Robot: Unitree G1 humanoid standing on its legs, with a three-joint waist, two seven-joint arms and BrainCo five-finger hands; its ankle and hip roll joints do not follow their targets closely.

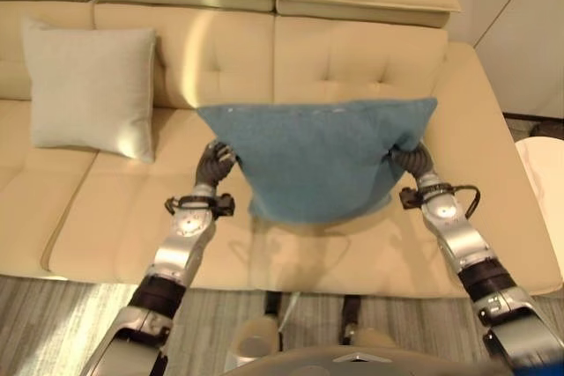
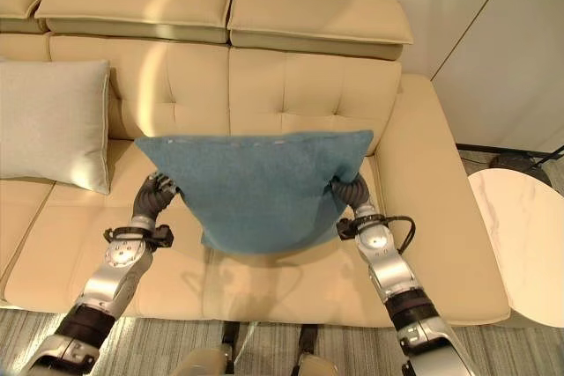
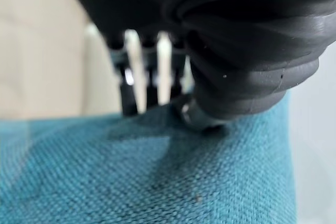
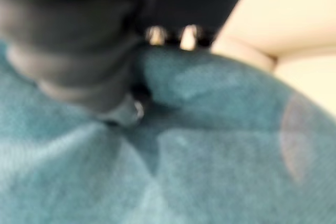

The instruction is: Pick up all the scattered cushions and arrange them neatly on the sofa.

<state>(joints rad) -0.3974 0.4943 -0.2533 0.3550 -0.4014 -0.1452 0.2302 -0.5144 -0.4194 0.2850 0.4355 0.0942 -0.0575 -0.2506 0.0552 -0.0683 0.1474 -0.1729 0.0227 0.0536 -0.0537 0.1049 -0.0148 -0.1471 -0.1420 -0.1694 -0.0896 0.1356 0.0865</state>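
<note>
A teal cushion point(image 1: 317, 160) hangs upright over the right-end seat of the beige sofa point(image 1: 370, 59), held up by its two side edges. My left hand point(image 1: 214, 165) pinches its left edge; in the left wrist view the fingers point(image 3: 137, 90) lie behind the teal cloth point(image 3: 142, 171) and the thumb point(image 3: 197, 116) presses on the front. My right hand point(image 1: 410, 160) grips the right edge, thumb point(image 4: 123, 111) dug into the fabric point(image 4: 210, 156). A pale grey cushion point(image 1: 88, 90) leans upright against the backrest at the left.
A round white side table point(image 2: 520, 235) stands off the sofa's right end. A strip of grey wood floor point(image 1: 79, 314) runs along the sofa's front edge. The armrest to the right of the teal cushion point(image 2: 423, 209) is bare.
</note>
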